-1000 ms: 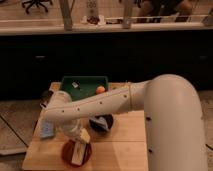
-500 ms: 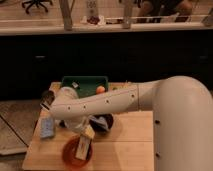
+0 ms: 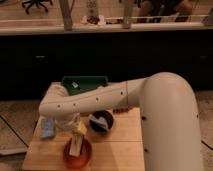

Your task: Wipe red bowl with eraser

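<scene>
Near-left on wooden table [image 3: 120, 147]: shallow red-orange bowl [image 3: 87, 159]. Gripper [image 3: 78, 133] just above it, fingers clamped on small whitish-tan eraser block [image 3: 76, 145], held steeply, apparently so its lower end meets the bowl's inside for wiping.

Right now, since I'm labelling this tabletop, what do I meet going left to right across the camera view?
Light blue rectangular pad → shallow red-orange bowl, with the gripper and the small whitish-tan eraser block at it → dark grey-black bowl.
</scene>
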